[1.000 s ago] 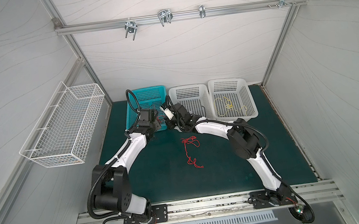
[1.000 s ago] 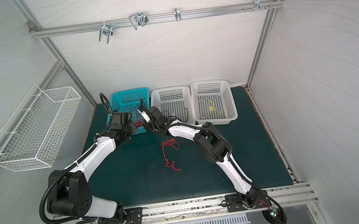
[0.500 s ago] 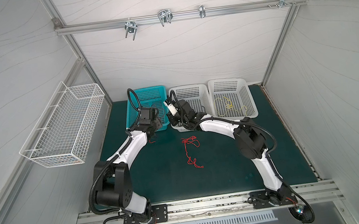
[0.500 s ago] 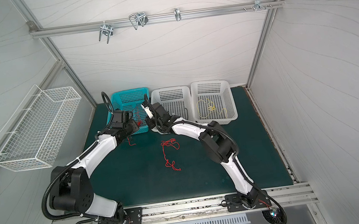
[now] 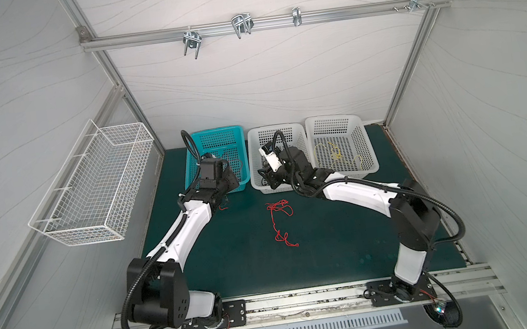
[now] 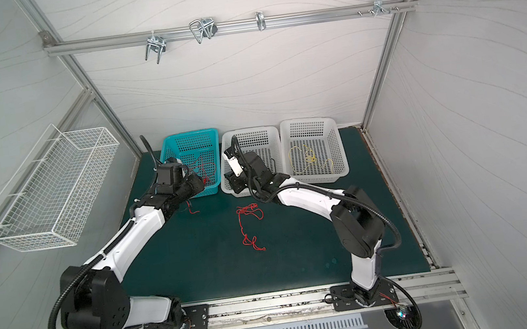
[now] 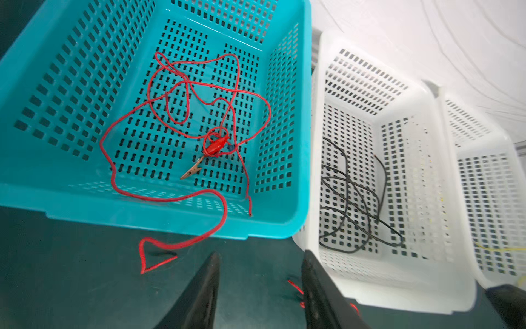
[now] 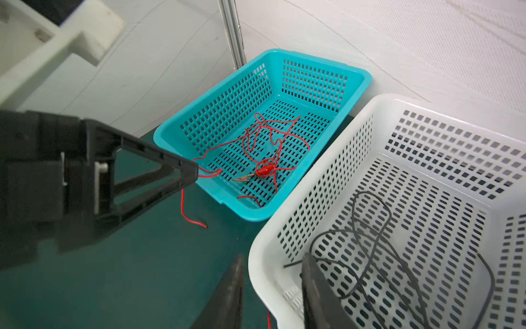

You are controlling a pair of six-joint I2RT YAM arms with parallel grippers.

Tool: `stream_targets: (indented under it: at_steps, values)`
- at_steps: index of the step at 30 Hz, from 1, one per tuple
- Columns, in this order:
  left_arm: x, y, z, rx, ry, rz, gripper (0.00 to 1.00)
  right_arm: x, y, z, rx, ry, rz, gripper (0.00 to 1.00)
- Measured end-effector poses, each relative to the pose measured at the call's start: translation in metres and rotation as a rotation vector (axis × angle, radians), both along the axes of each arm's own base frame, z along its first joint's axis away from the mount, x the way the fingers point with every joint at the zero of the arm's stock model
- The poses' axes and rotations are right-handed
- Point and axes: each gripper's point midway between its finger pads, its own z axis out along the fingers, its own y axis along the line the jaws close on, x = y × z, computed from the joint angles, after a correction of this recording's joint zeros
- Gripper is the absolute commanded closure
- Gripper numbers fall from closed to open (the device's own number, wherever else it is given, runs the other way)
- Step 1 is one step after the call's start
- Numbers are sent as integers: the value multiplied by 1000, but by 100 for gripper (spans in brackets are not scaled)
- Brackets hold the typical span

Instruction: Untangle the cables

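Note:
One red cable (image 7: 199,114) with a red clip (image 7: 216,145) lies in the teal basket (image 7: 284,222). Its end trails over the front rim onto the mat (image 7: 159,256). My left gripper (image 7: 260,256) hovers open over the mat just in front of that basket, nothing between its fingers. A second red cable (image 5: 280,218) lies loose mid-mat in both top views. A black cable (image 8: 370,236) sits coiled in the middle white basket (image 8: 264,250). My right gripper (image 8: 273,257) is open, straddling that basket's front corner rim. A yellow cable (image 5: 334,155) rests in the far right white basket (image 5: 371,165).
A white wire basket (image 5: 94,186) hangs on the left wall. A metal rail with hooks (image 5: 242,28) runs across the back wall. The three plastic baskets stand side by side at the back of the green mat (image 5: 351,247), and both grippers are close together there.
My right gripper has swung right, away from the left gripper, to the middle white basket's corner, and its jaws have opened. The left jaws widened slightly.

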Motion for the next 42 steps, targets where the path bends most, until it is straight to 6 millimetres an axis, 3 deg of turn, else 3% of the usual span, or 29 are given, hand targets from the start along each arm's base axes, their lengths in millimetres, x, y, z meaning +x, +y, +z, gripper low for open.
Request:
stream_targets:
  at_steps: [6, 13, 21, 28, 31, 34, 42]
  values:
    - [-29, -46, 0, -5, -6, -155, 45, -25, -30, -28, -42, 95, -34, 50]
    - [-72, -90, -20, 14, 53, -317, 44, -44, -73, -64, -125, 189, -149, 33]
    - [-112, -130, -45, 44, 132, -445, 45, -45, -100, -68, -128, 210, -275, 29]
    - [-123, -145, -78, 92, 219, -462, 49, -40, -108, -66, -126, 202, -321, 28]
    - [-124, -144, -92, 116, 256, -447, 57, -41, -112, -67, -125, 204, -333, 28]
    - [-124, -144, -101, 132, 279, -437, 71, -42, -115, -70, -128, 209, -338, 28]
    - [-123, -146, -116, 138, 311, -429, 100, -44, -121, -80, -144, 227, -349, 27]
